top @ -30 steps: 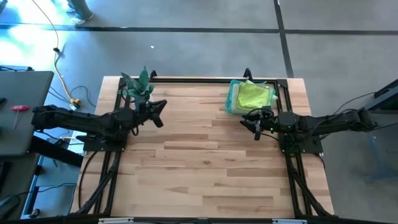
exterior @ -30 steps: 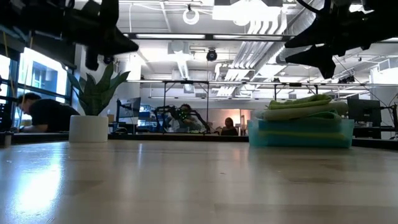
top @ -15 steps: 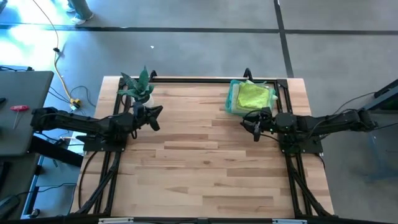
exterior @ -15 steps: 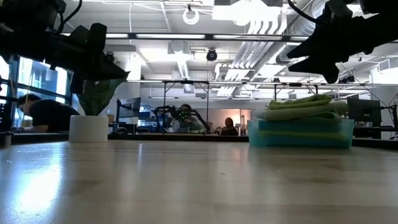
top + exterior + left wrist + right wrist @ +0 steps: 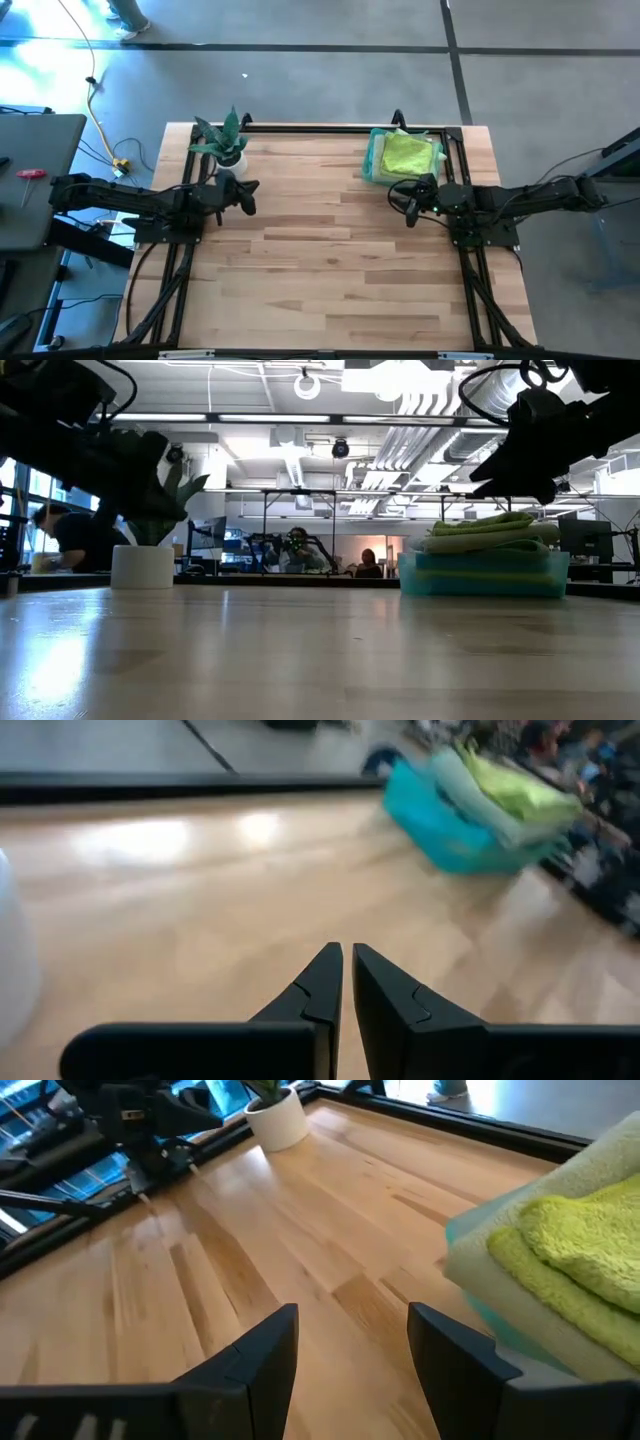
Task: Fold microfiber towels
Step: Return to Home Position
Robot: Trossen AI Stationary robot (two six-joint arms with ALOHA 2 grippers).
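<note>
Folded microfiber towels (image 5: 405, 156), stacked just beyond my right gripper (image 5: 408, 206), whose fingers stand apart, holding nothing; my left gripper (image 5: 247, 194), fingers together, hangs well apart from them, across the table (image 5: 330, 262)

Towel stack (image 5: 405, 156) right of plant (image 5: 224, 141)

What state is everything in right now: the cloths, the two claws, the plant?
microfiber towels: folded, piled in one stack, lime green on top.
left gripper: shut, holding nothing.
right gripper: open, holding nothing, beside the stack.
plant: upright in its white pot.
</note>
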